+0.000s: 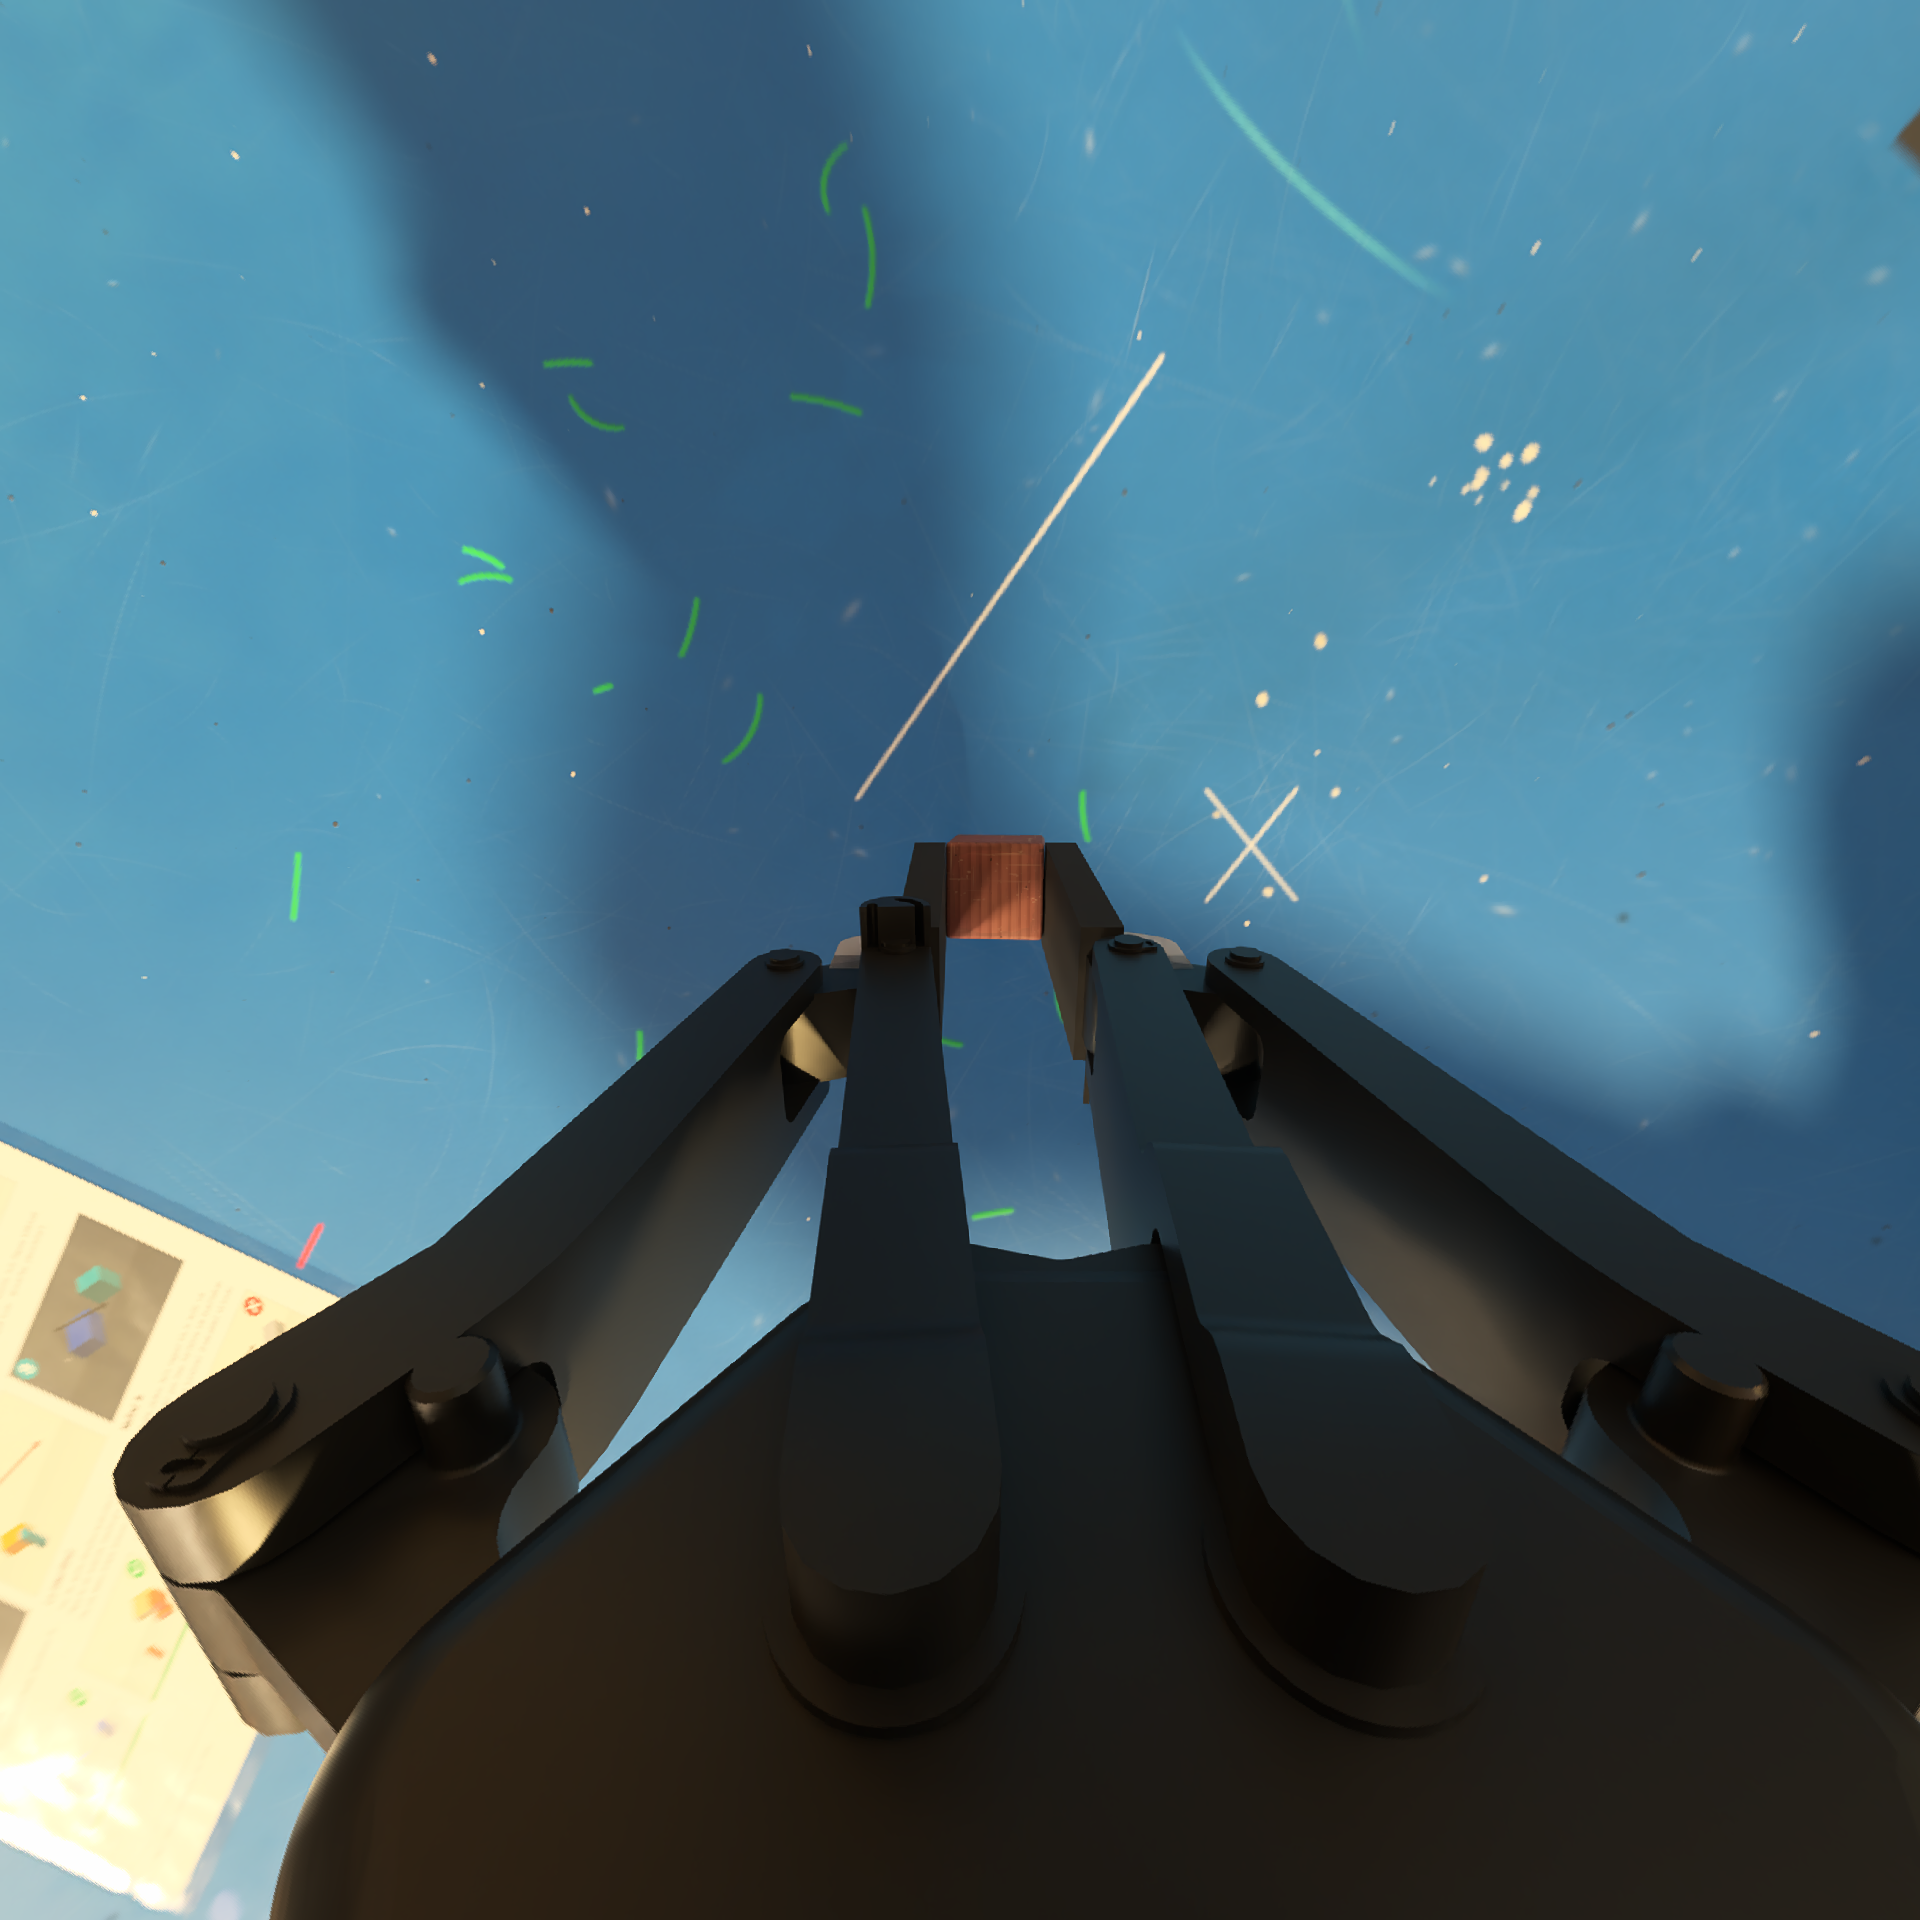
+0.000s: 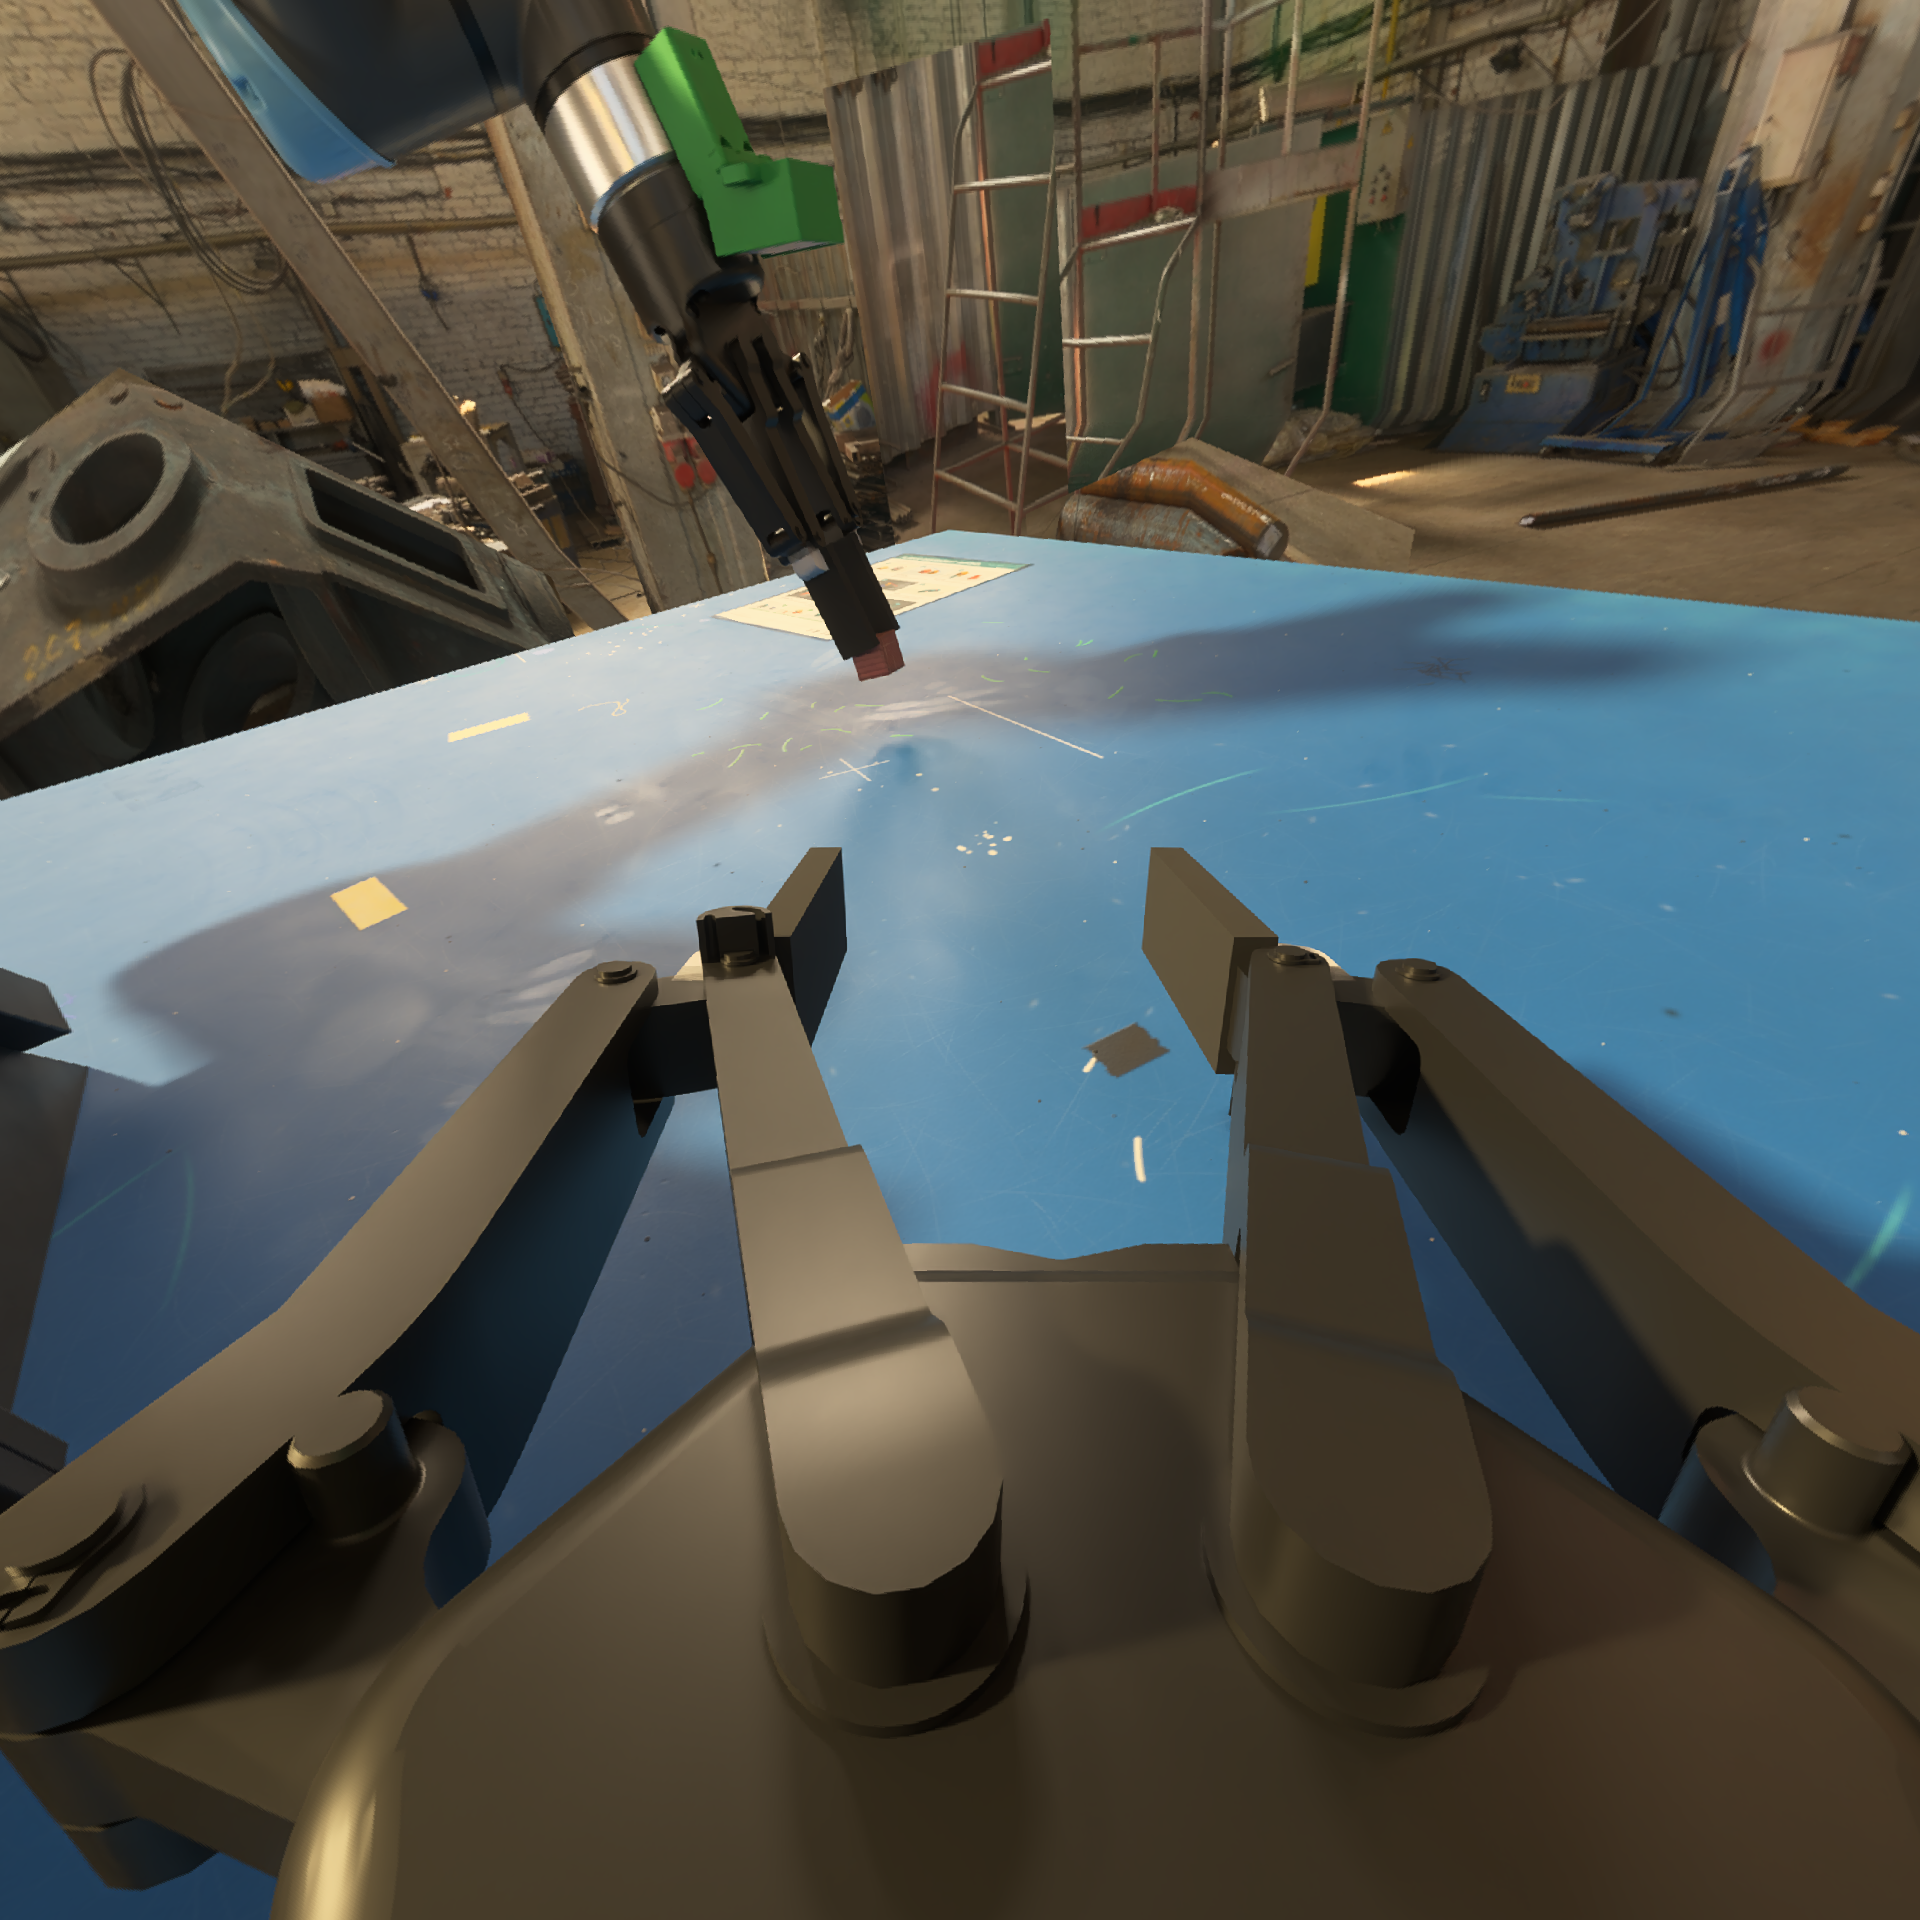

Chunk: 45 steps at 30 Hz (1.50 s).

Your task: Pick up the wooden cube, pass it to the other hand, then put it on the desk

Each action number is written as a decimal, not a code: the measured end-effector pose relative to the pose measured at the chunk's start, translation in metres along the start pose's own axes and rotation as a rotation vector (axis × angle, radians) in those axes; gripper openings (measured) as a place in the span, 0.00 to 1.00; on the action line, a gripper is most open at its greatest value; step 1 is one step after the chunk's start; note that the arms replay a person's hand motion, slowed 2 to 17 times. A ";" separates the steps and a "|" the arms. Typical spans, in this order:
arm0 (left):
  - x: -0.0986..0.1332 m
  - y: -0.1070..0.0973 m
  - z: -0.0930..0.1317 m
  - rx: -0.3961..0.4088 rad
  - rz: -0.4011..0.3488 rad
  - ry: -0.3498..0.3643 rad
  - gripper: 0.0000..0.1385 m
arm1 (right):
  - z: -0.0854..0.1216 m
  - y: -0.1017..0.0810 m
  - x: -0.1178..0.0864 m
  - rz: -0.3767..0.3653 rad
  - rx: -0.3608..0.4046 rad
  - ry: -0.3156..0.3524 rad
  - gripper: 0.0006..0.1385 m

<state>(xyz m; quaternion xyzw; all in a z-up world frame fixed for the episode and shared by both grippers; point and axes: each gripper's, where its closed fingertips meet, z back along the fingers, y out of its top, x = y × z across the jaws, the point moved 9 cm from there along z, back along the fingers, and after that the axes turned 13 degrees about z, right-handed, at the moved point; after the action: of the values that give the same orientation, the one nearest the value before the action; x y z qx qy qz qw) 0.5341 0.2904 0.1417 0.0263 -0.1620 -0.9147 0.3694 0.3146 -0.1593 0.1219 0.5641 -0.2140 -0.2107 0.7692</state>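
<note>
Small reddish-brown wooden cube (image 1: 994, 888): pinched at fingertips of black left gripper (image 1: 994, 883), clear above blue desk (image 1: 312, 520), exposed for handover.
Right gripper (image 2: 992, 935): fingers spread, empty, well apart.

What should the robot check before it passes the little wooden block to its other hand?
1. Left gripper shut on the wooden cube: ok, both pads press its sides.
2. Cube lifted off the blue desk: ok, the right wrist view shows it in the air.
3. Right gripper open and empty: ok, jaws wide apart.
4. Part of the cube sticking out for grabbing: ok, its end pokes past the fingertips.
5. Right gripper close to the cube: not ok, it is far off.
6. Firmness of the grip: cannot tell.
</note>
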 end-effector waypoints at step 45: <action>0.107 0.033 0.041 0.493 0.617 -1.233 0.18 | -0.047 0.079 0.020 0.402 0.138 -0.049 0.54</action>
<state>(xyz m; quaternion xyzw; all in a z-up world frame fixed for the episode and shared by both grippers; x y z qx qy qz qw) 0.4711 0.2061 0.1983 -0.4577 -0.5418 -0.5546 0.4352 0.3637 -0.1125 0.1865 0.5561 -0.3548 -0.0516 0.7498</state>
